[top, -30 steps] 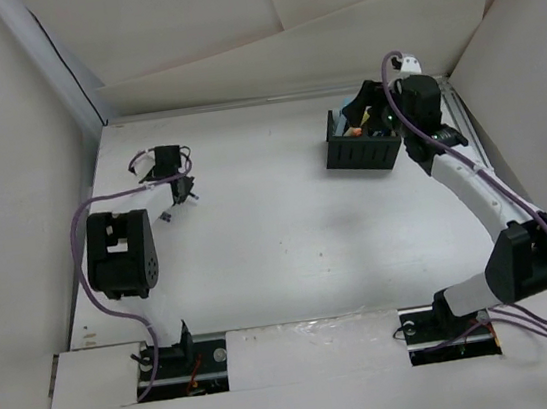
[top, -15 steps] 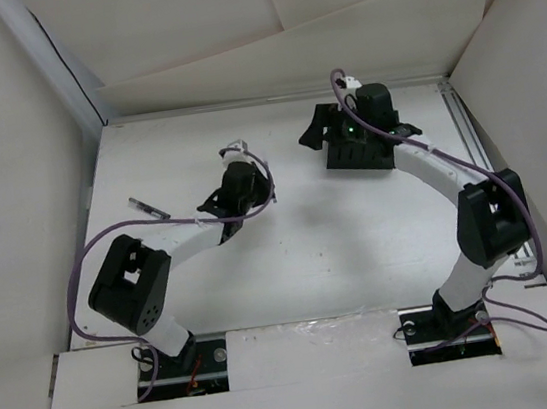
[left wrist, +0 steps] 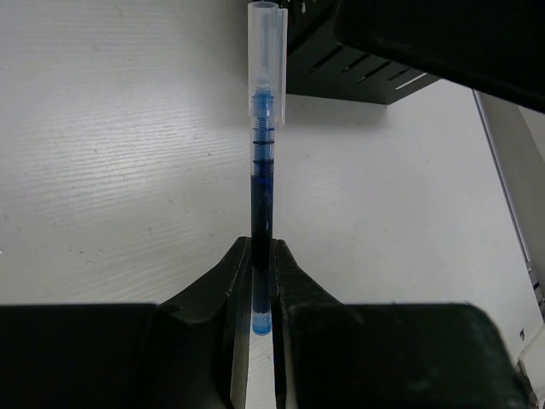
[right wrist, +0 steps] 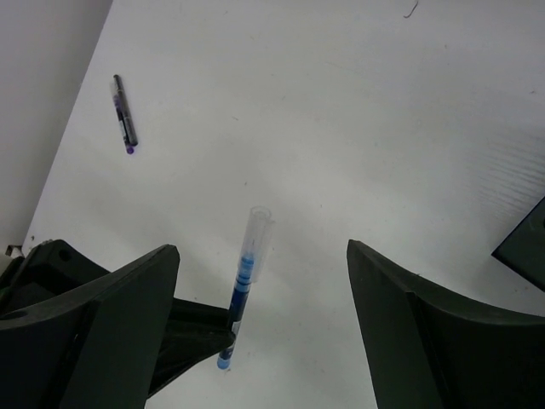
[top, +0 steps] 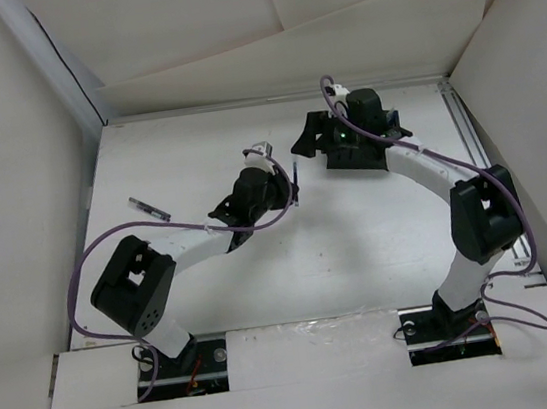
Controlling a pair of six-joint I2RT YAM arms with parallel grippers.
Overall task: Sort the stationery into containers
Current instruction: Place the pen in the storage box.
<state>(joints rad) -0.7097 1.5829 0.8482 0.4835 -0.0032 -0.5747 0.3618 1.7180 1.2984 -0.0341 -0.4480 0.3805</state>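
Pinched pen (left wrist: 262, 170) by its tail in left gripper (left wrist: 262, 281), cap out toward box (left wrist: 341, 72) close ahead, likely for handover to right gripper (right wrist: 262, 247), spread wide near its cap, with dark pen (right wrist: 125, 111) lying well apart on table (top: 357, 224).

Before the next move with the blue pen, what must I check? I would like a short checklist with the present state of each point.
1. Left gripper shut on the blue pen: ok.
2. Hold is firm, with the pen gripped near one end: cannot tell.
3. Right gripper open wide enough for the pen: ok.
4. Organizer box close beyond the pen: ok.
5. Free room in its compartments: cannot tell.
6. All stationery sorted: not ok, a dark pen lies on the table.
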